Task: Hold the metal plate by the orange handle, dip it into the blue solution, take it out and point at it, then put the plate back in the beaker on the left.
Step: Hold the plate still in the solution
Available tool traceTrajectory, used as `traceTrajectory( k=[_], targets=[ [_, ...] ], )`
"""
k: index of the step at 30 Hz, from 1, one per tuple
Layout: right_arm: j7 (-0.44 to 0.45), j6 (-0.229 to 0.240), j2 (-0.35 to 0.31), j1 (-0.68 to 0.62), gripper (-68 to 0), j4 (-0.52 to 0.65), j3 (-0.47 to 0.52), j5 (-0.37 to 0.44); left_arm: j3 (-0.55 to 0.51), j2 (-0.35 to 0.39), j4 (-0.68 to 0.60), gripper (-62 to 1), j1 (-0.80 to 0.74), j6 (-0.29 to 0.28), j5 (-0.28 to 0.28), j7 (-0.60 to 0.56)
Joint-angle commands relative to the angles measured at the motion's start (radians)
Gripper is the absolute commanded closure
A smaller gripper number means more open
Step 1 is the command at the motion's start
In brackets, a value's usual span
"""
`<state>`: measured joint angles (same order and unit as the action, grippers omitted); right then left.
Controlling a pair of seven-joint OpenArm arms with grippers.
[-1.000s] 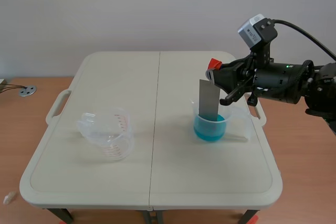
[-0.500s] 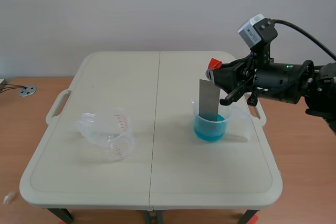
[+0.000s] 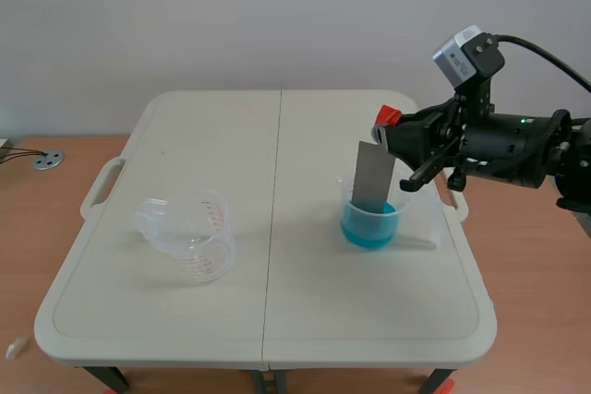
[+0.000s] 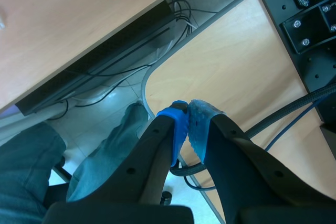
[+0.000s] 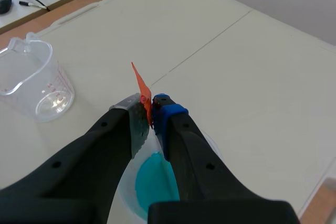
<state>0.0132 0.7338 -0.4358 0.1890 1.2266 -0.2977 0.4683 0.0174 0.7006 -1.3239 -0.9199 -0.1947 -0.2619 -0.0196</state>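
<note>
Beige table, flat grey metal plate in beaker, right claw clamping orange handle

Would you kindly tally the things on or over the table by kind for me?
Beakers: 2, the empty clear beaker and the beaker of blue solution
Metal plates: 1, the metal plate with its orange handle
Total: 3
</note>
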Motion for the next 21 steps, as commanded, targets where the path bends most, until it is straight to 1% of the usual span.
traceTrajectory(
  k=[1, 11, 21],
  targets=[
    [0.023, 0.012, -0.011, 0.01, -1.3, 0.05, 0.005, 0.018, -0.005, -0.008, -0.017, -1.8, -0.008, -0.003, -0.003, -0.007],
    [0.022, 0.012, -0.044, -0.029, -1.3, 0.169, 0.062, 0.049, -0.005, -0.008, -0.017, -1.8, -0.008, -0.003, -0.003, -0.006],
    [0.016, 0.012, -0.057, -0.029, -1.3, 0.248, 0.108, 0.072, -0.006, -0.007, -0.017, -1.8, -0.008, -0.003, -0.003, -0.008]
  ],
)
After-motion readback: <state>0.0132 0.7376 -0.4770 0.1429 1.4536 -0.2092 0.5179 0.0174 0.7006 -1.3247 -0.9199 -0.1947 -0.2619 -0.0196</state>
